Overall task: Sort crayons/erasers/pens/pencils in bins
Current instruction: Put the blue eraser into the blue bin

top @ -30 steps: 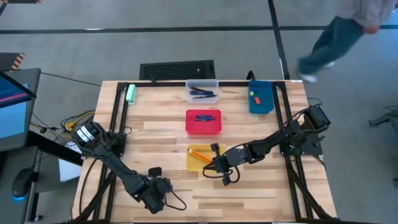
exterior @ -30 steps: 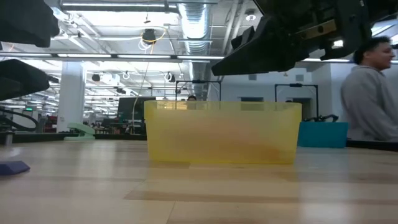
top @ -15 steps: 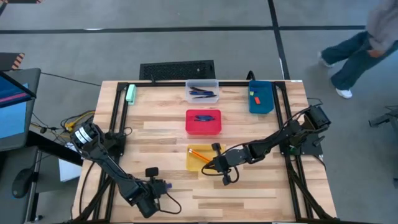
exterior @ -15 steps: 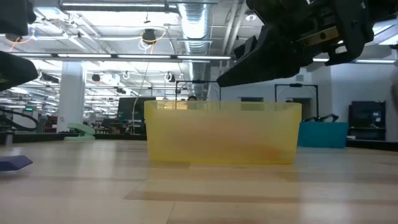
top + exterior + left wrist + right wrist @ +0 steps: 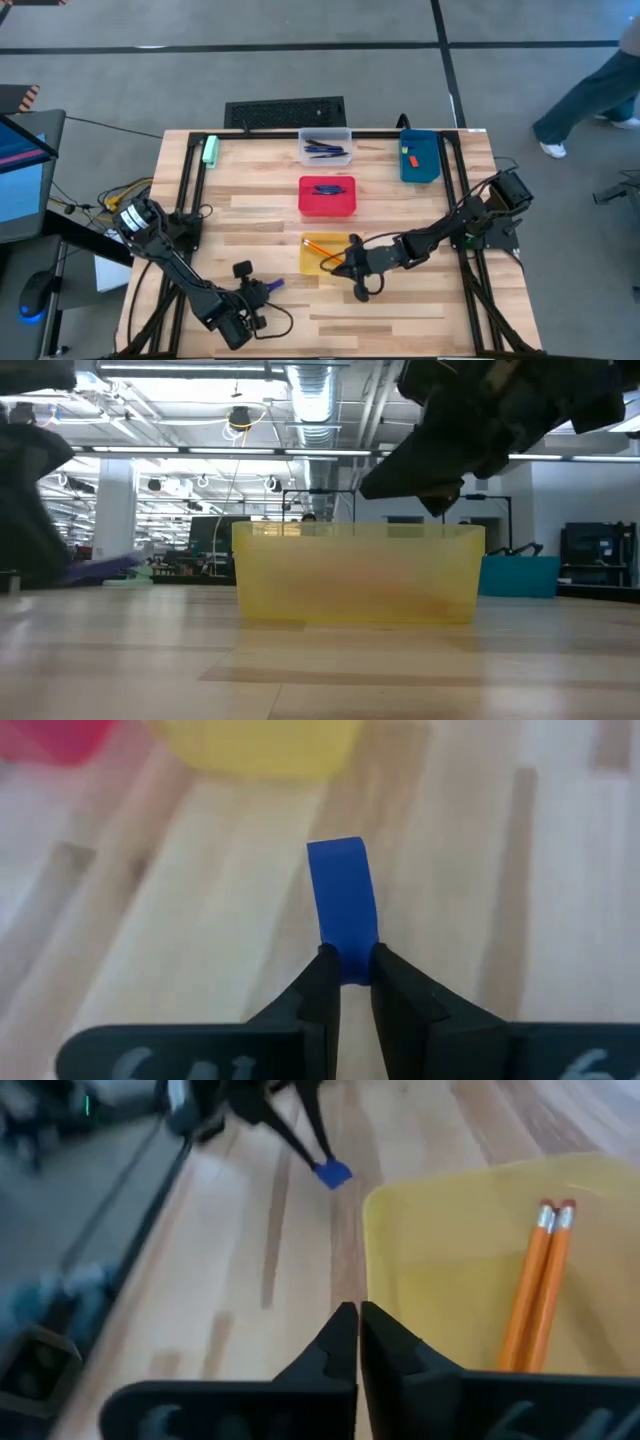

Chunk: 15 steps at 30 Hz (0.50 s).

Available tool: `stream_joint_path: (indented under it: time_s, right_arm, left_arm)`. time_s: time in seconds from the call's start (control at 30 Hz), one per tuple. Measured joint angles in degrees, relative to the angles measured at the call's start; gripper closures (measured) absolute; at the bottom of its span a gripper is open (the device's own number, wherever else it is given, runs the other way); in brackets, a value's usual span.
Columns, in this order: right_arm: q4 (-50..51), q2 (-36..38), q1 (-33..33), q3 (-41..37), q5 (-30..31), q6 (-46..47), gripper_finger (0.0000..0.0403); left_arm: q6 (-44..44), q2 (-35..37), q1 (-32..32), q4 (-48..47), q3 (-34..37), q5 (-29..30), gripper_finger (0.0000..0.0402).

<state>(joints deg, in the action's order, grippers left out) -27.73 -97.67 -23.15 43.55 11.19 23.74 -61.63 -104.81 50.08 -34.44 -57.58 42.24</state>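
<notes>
— Left gripper point(image 5: 347, 982)?
— Clamped on a blue eraser point(image 5: 342, 905), stub poking out past the fingertips. Raised off the table point(image 5: 400, 305) near its front edge, about seven o'clock from the yellow bin point(image 5: 313, 262).

— Right gripper point(image 5: 358, 1320)?
— Fingers nearly together, nothing between them. Poised at the yellow bin's six o'clock rim.

— Inside that bin?
— Two pencils point(image 5: 540, 1280), side by side.

— Other bins?
— Red bin point(image 5: 327, 196) at twelve o'clock from the yellow, with something blue inside. Clear bin point(image 5: 325, 147) beyond it, holding pens point(image 5: 324, 149). Blue bin point(image 5: 420, 156) at two o'clock, erasers point(image 5: 408, 155) within.
</notes>
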Motion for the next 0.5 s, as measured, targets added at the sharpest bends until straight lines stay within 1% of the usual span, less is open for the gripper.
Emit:
stream_joint_path:
  time_s: [0.1, 0.27, 0.5]
  right_arm:
    - [-2.4, 0.0, -0.1, 0.0, 1.3, 5.9, 0.0358]
    - [-6.5, -0.1, 0.4, 0.1, 6.4, 8.4, 0.0318]
    - [-9.3, -0.1, 3.8, 0.1, 7.3, 13.9, 0.0257]
  left_arm:
    - [-0.7, 0.0, -1.1, 0.7, 0.0, 3.9, 0.0367]
    - [0.2, 0.1, -4.4, 3.3, -0.1, 10.6, 0.0367]
    - [7.0, 0.1, -8.3, 8.1, -1.3, 15.2, 0.0367]
